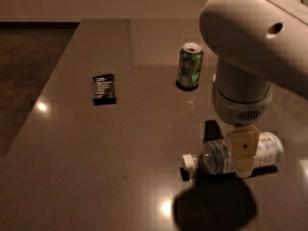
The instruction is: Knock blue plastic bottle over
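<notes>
The blue plastic bottle (267, 149) lies on its side on the brown table (144, 143), right of centre, with its white cap (189, 162) pointing left. My gripper (243, 154) hangs from the big white arm (250, 47) straight over the middle of the bottle. Its beige end covers part of the bottle's body and looks to be touching it. The bottle's label is partly hidden behind the gripper.
A green drink can (189, 66) stands upright behind the bottle, about a can's height away. A black snack packet (104, 88) lies flat at the left. The table's left edge runs diagonally beside dark floor (29, 81).
</notes>
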You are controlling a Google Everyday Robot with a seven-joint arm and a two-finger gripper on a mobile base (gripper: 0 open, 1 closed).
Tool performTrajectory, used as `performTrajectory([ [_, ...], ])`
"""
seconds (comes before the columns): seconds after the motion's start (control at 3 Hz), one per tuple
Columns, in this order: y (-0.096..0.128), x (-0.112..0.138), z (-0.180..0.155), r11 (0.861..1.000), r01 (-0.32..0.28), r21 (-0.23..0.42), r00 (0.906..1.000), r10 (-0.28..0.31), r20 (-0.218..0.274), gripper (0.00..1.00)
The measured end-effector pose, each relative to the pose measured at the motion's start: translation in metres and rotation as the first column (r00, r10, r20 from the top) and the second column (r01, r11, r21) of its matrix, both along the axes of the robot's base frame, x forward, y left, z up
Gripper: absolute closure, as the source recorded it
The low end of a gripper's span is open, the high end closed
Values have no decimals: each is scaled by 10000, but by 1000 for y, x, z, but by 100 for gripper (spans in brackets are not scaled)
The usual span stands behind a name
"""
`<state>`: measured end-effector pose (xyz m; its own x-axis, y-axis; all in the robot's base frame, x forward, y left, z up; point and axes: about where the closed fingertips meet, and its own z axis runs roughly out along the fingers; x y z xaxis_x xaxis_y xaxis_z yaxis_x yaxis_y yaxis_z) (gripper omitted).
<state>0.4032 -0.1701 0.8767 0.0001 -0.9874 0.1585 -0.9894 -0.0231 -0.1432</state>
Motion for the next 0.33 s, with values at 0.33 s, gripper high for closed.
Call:
performTrajectory([
  [0.33,0,0,0,10000,0,0,10000,0,2,0],
])
